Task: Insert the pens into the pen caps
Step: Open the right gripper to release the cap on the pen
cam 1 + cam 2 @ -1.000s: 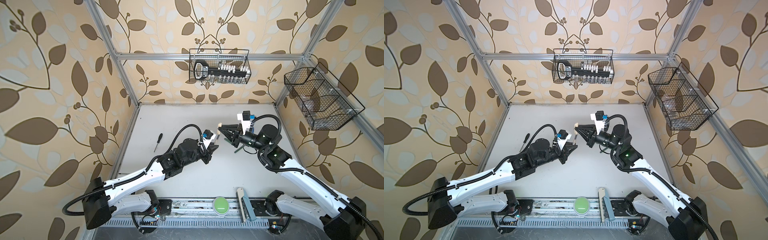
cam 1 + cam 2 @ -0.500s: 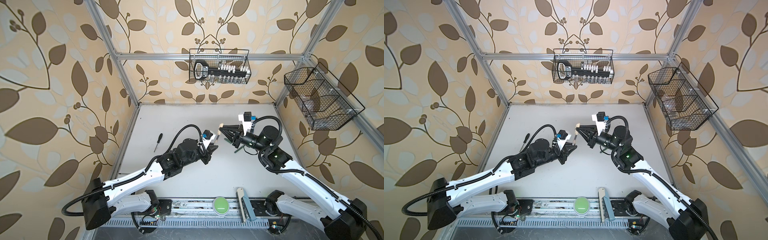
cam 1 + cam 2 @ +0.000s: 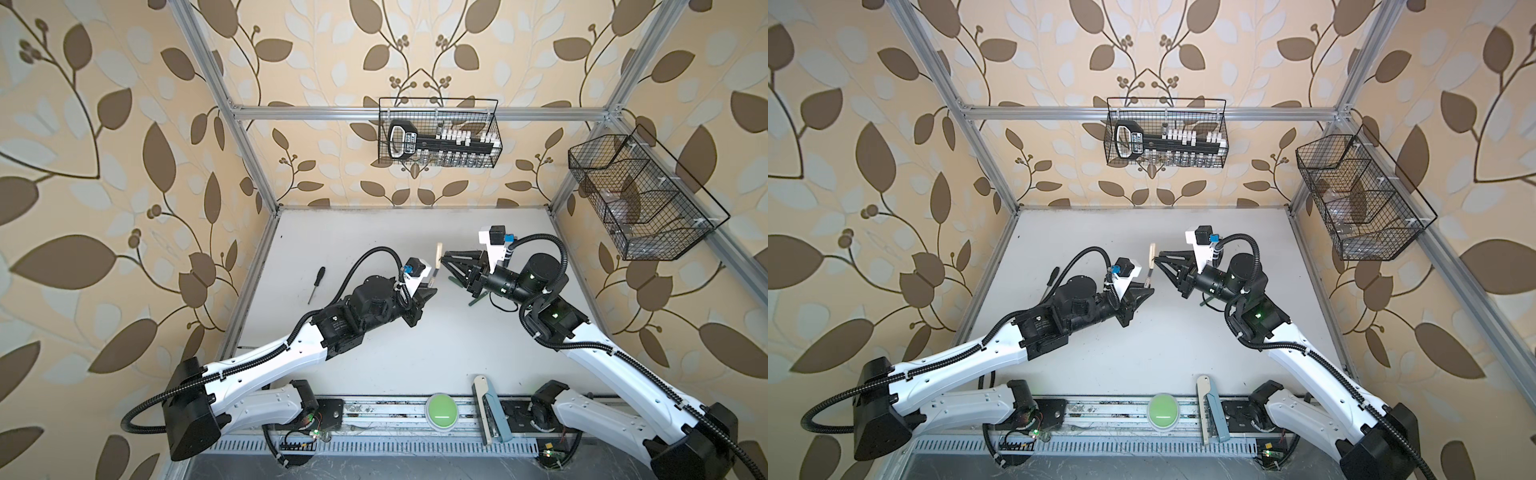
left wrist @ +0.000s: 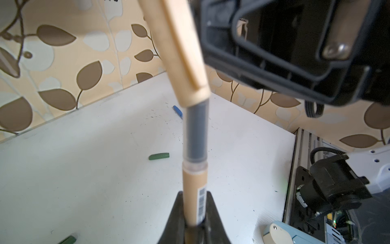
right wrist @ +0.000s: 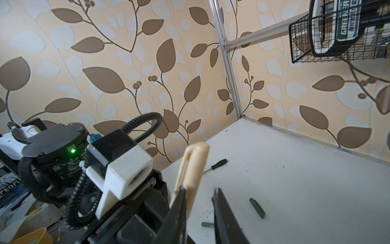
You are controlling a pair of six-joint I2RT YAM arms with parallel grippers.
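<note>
My left gripper [image 4: 194, 211] is shut on the lower barrel of a beige pen [image 4: 193, 190] and holds it upright above the table. A beige pen cap [image 4: 181, 52] sits over the pen's tip, with the dark neck still showing below it. In both top views the cap [image 3: 438, 252] [image 3: 1152, 253] stands between the two grippers. My right gripper [image 5: 199, 194] is open around the cap [image 5: 193, 169]: the cap lies against one finger [image 5: 179, 202], with a gap to the other. On the table lie a green cap [image 5: 257, 208], a green pen [image 5: 207, 224] and a blue cap [image 4: 178, 111].
A black-handled screwdriver [image 3: 316, 284] lies at the table's left. Two wire baskets hang on the back wall [image 3: 438, 133] and the right wall [image 3: 640, 199]. A green button [image 3: 441, 411] and a beige and blue item [image 3: 488, 409] sit at the front edge.
My right gripper's jaws have parted from the beige cap, which stays on the pen. The left gripper holds the pen in the same place.
</note>
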